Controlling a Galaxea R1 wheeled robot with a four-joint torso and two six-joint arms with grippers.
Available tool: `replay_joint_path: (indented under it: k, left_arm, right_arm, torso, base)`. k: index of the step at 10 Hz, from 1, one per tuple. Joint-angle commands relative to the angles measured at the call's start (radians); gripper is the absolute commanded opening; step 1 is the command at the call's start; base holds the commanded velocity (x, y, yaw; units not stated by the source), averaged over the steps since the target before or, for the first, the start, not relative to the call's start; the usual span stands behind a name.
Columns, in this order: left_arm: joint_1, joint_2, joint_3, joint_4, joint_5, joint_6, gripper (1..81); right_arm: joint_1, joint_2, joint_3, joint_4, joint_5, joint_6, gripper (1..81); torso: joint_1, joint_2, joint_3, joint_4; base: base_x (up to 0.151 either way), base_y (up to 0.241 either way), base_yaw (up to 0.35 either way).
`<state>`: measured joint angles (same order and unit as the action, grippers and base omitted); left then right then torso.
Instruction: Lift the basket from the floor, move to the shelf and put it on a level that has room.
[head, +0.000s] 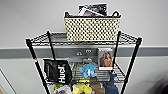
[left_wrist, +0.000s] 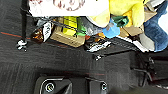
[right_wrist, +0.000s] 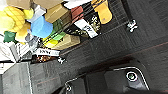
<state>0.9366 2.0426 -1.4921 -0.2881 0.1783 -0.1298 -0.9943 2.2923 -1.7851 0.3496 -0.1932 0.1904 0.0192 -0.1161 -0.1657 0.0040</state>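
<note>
The cream woven basket (head: 92, 28) with a dark rim and two small loop handles stands upright on the top wire-grid level (head: 42, 38) of the black shelf (head: 32, 52). It sits right of the tier's middle, and flat printed items (head: 93, 10) stick out of its top. Nothing grips it. In the left wrist view my dark base stands on the dark carpet floor (left_wrist: 50, 62), near the shelf's bottom tier. In the right wrist view the same base stands on the same floor (right_wrist: 120, 42).
On the tier below are a black bag (head: 58, 71), a blue plush (head: 88, 70) and a picture box (head: 105, 58). Yellow plush (left_wrist: 125, 10) and cardboard boxes (left_wrist: 67, 37) crowd the bottom tiers. The shelf's wheels (left_wrist: 22, 45) (right_wrist: 131, 25) rest on the carpet. A grey-banded wall (head: 150, 51) stands behind.
</note>
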Motion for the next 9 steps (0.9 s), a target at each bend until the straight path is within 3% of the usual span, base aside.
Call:
replay_joint_path:
  k: [1, 4, 9]
  left_arm:
    - [0.035, 0.114, -0.127, 0.0, -0.025, 0.062, 81.1]
    - [0.112, 0.252, -0.275, 0.024, -0.026, 0.073, 81.1]
    - [0.189, 0.343, -0.392, 0.072, -0.033, 0.073, 81.1]
  right_arm:
    - [0.004, 0.052, -0.064, 0.002, -0.037, -0.068, 81.1]
    - [-0.071, 0.156, -0.195, 0.0, -0.028, -0.106, 81.1]
    - [-0.149, 0.276, -0.352, 0.0, -0.008, -0.149, 81.1]
  torso:
    - [0.0, 0.0, 0.0, 0.0]
    - [0.0, 0.0, 0.0, 0.0]
    - [0.0, 0.0, 0.0, 0.0]
  base:
    - [0.0, 0.0, 0.0]
    - [0.0, 0.0, 0.0]
    - [0.0, 0.0, 0.0]
